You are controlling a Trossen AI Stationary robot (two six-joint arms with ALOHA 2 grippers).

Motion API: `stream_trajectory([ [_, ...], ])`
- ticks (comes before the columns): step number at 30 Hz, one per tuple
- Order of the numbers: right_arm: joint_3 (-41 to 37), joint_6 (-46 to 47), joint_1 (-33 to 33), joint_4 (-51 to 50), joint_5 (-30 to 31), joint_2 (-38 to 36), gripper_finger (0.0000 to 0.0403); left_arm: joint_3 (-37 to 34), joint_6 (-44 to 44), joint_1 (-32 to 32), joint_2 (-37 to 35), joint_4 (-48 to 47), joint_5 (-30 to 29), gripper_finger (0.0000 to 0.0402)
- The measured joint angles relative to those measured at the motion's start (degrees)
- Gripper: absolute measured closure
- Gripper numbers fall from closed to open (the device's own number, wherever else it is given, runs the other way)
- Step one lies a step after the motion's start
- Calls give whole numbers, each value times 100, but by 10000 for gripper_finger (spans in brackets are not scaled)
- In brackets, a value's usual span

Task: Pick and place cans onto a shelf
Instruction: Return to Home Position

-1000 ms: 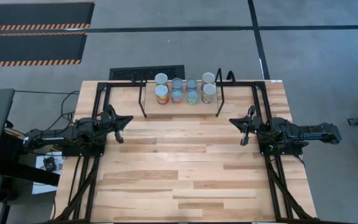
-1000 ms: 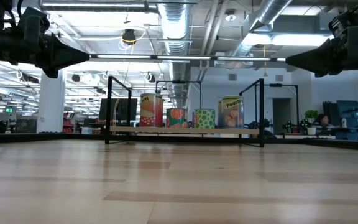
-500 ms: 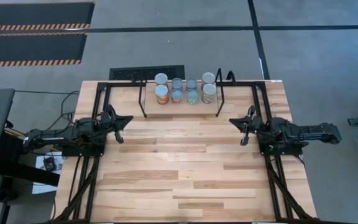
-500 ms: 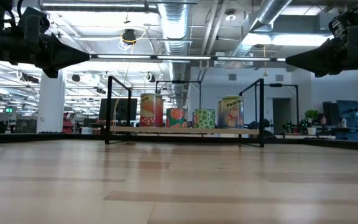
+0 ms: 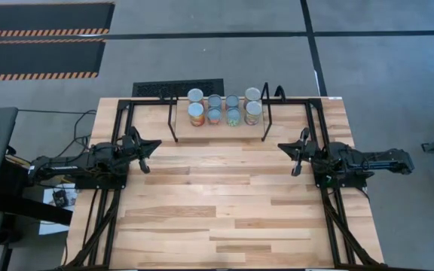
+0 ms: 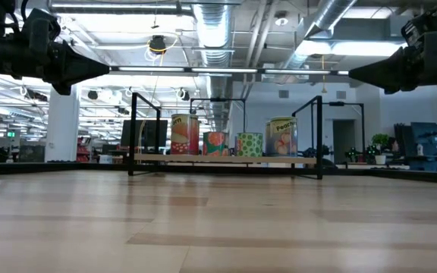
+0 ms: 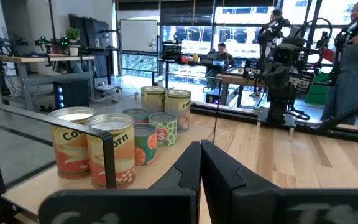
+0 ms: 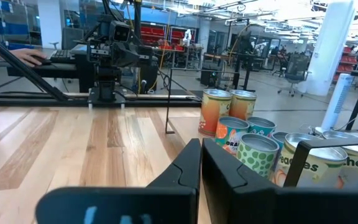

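High view, eight cans (image 5: 224,108) on shelf (image 5: 218,131), left claw (image 5: 154,144), right claw (image 5: 283,147) closed.

Overhead, table-level, both wrists; all share cans (image 5: 215,114).

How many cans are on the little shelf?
8. All the cans stand on the shelf in two rows of four, tall ones at each row's ends, short ones between. The high view shows every top, so none seems hidden.
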Motion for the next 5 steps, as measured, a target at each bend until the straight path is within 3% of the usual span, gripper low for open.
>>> stream_trajectory([
  [5,0,0,-1,-2,1,0,364,0,0,2,2,0,1,401],
])
